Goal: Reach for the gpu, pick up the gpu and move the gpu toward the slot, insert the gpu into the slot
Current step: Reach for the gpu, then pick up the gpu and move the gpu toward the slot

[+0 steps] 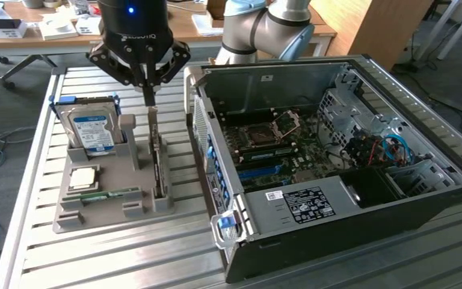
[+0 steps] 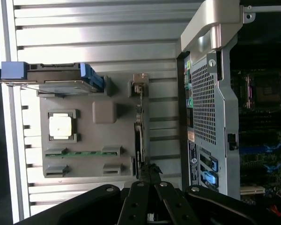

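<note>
Rack [image 1: 106, 173]: gpu [image 1: 159, 162] top below tool [image 1: 148, 101]

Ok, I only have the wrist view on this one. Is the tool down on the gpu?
Observer: In the exterior view the tool, shut, hangs some way above the gpu; no contact.
Operator: Is the card lifted out?
Observer: No, it stands on edge in the gray holder.
Operator: And the blue-framed thing beside it?
Observer: A hard drive, upright, its blue-white label facing the exterior camera.
</note>
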